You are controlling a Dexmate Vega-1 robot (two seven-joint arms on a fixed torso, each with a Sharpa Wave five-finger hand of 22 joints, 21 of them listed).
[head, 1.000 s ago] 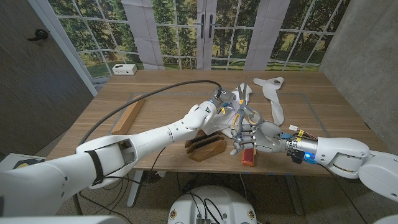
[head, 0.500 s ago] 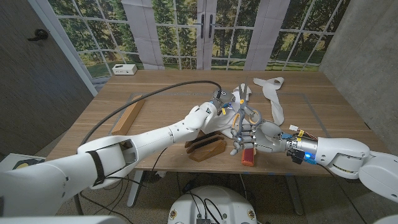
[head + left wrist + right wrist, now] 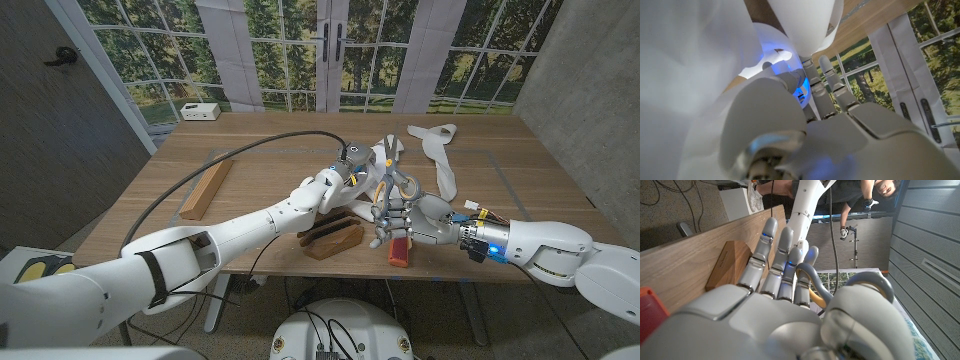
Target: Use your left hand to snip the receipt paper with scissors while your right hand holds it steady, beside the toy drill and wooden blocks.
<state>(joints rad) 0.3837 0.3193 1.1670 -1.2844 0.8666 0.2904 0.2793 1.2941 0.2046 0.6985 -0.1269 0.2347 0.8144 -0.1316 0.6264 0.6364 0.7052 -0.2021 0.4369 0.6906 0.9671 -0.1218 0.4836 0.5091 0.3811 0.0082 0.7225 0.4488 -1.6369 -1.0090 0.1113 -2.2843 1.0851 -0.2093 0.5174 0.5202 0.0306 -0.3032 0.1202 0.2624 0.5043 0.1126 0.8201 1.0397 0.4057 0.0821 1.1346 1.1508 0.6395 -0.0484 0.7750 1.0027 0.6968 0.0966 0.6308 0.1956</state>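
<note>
The white receipt paper point(image 3: 441, 166) curls across the table's middle right, and its near end point(image 3: 805, 20) hangs by my left hand's fingertips. My left hand point(image 3: 340, 182) reaches over that near end; its grip is hidden. The grey-handled scissors point(image 3: 398, 183) are held in my right hand point(image 3: 405, 217), blades pointing away. In the right wrist view the grey handle loops point(image 3: 812, 282) sit around a finger and the thumb of my right hand point(image 3: 775, 300), whose other fingers stretch out.
A dark wooden block point(image 3: 330, 238) and a red toy part point(image 3: 400, 250) sit at the near edge below both hands. A long wooden block point(image 3: 205, 188) lies at the left, a white box point(image 3: 201, 111) at the far left. A black cable point(image 3: 260, 150) trails along my left arm.
My left hand has turned a little in place. My right hand has stayed put.
</note>
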